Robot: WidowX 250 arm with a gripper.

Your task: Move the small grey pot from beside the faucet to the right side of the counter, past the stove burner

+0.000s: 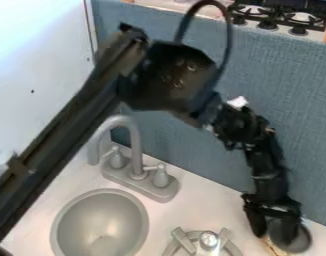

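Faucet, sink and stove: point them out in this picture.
Faucet (pixel 136 150), camera view: on the upright part of its spout.
Sink (pixel 102 212), camera view: on the bare inside of its bowl.
Stove (pixel 298 31), camera view: on a front knob.

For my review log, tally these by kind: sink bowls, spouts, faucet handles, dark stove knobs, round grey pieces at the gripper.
Sink bowl: 1
Spout: 1
Faucet handles: 2
Dark stove knobs: 3
Round grey piece at the gripper: 1
Total: 8
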